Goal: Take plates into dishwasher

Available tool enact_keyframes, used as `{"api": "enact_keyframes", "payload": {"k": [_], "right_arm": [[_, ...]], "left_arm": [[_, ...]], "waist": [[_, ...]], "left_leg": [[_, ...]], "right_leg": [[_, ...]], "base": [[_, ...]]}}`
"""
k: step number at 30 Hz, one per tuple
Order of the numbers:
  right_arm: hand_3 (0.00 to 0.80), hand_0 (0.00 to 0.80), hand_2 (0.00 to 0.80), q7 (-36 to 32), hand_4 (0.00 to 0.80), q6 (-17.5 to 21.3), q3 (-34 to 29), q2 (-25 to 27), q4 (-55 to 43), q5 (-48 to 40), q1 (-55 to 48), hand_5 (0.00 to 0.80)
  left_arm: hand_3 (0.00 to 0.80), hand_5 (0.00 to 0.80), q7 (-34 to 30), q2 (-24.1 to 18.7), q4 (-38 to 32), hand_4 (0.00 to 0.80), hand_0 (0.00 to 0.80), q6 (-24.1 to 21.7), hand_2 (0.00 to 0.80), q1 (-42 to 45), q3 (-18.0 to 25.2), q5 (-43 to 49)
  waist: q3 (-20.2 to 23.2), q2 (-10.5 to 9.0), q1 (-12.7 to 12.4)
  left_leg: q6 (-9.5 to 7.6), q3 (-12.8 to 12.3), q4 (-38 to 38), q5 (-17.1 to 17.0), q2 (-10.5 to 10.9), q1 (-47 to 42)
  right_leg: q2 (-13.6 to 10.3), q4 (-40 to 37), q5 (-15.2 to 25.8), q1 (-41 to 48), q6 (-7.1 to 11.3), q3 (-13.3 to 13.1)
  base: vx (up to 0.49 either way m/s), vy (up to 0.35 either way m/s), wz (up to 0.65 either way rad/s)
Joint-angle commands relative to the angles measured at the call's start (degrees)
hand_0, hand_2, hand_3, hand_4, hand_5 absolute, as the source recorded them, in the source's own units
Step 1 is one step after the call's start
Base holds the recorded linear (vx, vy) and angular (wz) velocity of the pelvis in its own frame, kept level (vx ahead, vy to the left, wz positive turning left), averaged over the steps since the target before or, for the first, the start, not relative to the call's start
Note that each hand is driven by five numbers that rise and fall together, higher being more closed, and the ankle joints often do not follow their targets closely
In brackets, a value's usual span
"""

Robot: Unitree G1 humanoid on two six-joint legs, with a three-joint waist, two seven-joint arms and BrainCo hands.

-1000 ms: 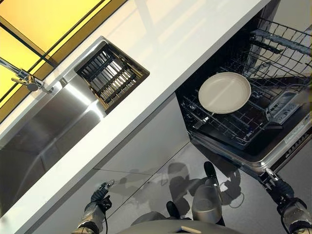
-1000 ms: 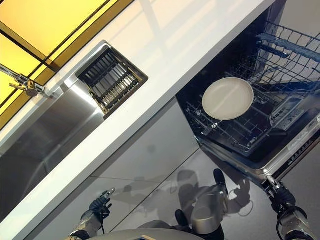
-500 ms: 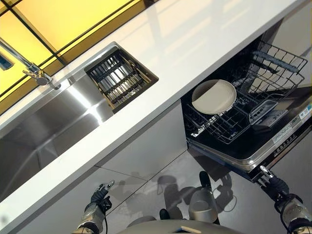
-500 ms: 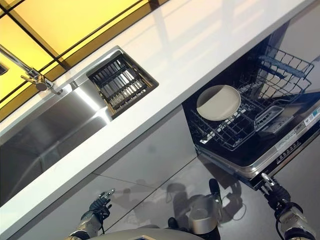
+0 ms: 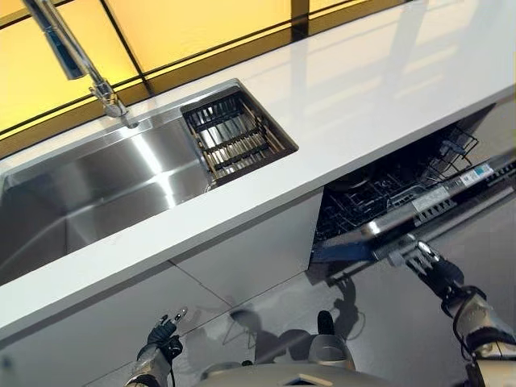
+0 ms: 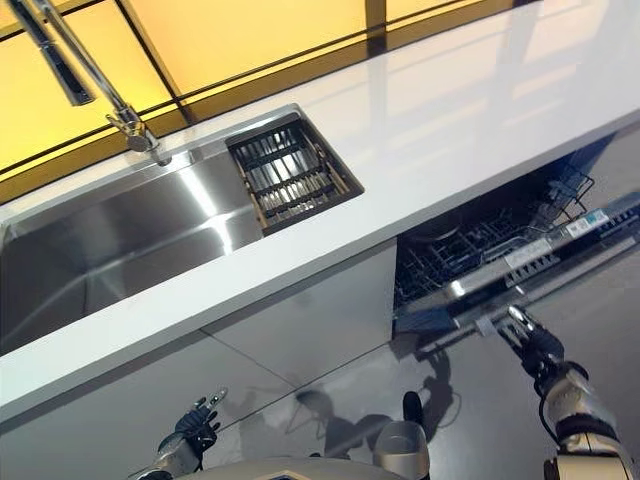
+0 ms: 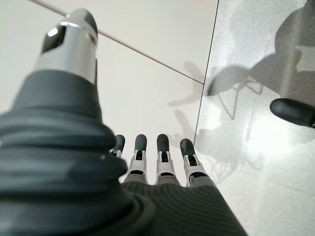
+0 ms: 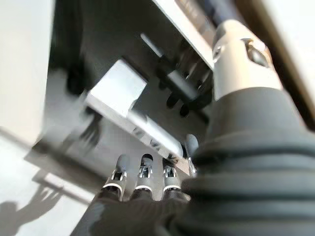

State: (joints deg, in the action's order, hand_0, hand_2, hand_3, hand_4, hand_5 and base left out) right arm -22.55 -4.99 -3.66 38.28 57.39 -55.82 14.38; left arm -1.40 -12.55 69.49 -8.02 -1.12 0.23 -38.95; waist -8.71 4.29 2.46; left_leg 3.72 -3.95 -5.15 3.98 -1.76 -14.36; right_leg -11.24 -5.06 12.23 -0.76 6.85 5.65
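Observation:
The dishwasher door (image 5: 451, 197) stands half raised, leaving a gap through which part of the dark wire rack (image 5: 363, 197) shows. No plate is visible in any view. My right hand (image 5: 434, 272) reaches up under the door's front edge (image 8: 128, 105); in the right wrist view its fingers (image 8: 142, 179) are straight and lie against that edge, holding nothing. My left hand (image 5: 161, 337) hangs low beside the white cabinet front, and its fingers (image 7: 157, 157) are straight and empty.
A white counter (image 5: 363, 89) runs above the dishwasher. To the left is a steel sink (image 5: 89, 185) with a slatted drain basket (image 5: 234, 137) and a tall faucet (image 5: 76, 60). Grey floor lies below the cabinet fronts.
The dishwasher door has swung up from lying flat to half closed with my right hand under its edge. The plate in the rack is now hidden. The camera has also shifted.

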Motion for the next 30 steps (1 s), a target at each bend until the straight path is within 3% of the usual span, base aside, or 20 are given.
{"api": "enact_keyframes", "payload": {"k": [1,11,19,23,30], "right_arm": [[0.0,0.0,0.0,-5.94,0.0,6.8,-0.79,1.88,-2.86,-6.26,19.95,0.0],[0.0,0.0,0.0,-2.31,0.0,6.18,-0.62,1.53,-0.28,-1.21,18.31,0.0],[0.0,0.0,0.0,8.91,0.0,12.59,-1.09,-3.4,3.78,14.11,8.21,0.0],[0.0,0.0,0.0,15.98,0.0,15.15,1.16,-6.2,9.75,27.49,2.19,0.0],[0.0,0.0,0.0,21.23,0.0,12.54,7.64,-11.17,12.51,37.04,-0.79,0.0]], "left_arm": [[0.0,0.0,1.0,-7.03,-0.23,0.0,0.0,-0.53,0.0,-2.9,-0.9,3.43],[0.0,0.0,0.77,-6.85,0.88,0.0,0.0,-0.98,0.0,-2.25,0.35,4.66],[0.0,0.0,0.87,-5.65,2.69,0.0,0.0,-2.84,0.0,-2.34,1.64,1.76],[0.0,0.0,1.58,-4.68,2.69,0.0,0.0,-3.31,0.0,-2.09,1.93,0.78],[0.0,0.0,1.46,-3.77,3.21,0.0,0.0,-3.82,0.0,-3.0,0.14,0.17]], "waist": [[3.33,-5.05,-2.54],[3.49,-6.31,-3.15],[3.13,-6.51,-2.15],[2.91,-6.66,-2.5],[3.19,-7.01,-3.74]], "left_leg": [[-2.59,1.36,2.83,5.79,1.13,-1.66],[-2.36,1.08,2.11,4.79,0.35,-1.43],[-2.48,-0.19,0.97,3.35,-0.07,-0.78],[-2.82,-0.28,1.07,2.97,0.08,-0.03],[-2.85,-0.08,0.8,1.81,-0.11,1.45]], "right_leg": [[-1.08,4.0,-2.65,-2.56,3.08,-1.4],[-0.33,2.84,-2.65,-1.01,2.96,-1.42],[0.75,1.54,-2.91,0.4,2.31,-2.28],[0.96,1.15,-3.33,1.13,1.87,-2.05],[1.27,0.65,-4.47,2.71,1.08,-0.91]], "base": [[0.031,-0.022,0.27],[0.009,-0.007,0.06],[0.0,0.008,0.0],[0.002,0.033,0.01],[0.009,0.014,0.02]]}}
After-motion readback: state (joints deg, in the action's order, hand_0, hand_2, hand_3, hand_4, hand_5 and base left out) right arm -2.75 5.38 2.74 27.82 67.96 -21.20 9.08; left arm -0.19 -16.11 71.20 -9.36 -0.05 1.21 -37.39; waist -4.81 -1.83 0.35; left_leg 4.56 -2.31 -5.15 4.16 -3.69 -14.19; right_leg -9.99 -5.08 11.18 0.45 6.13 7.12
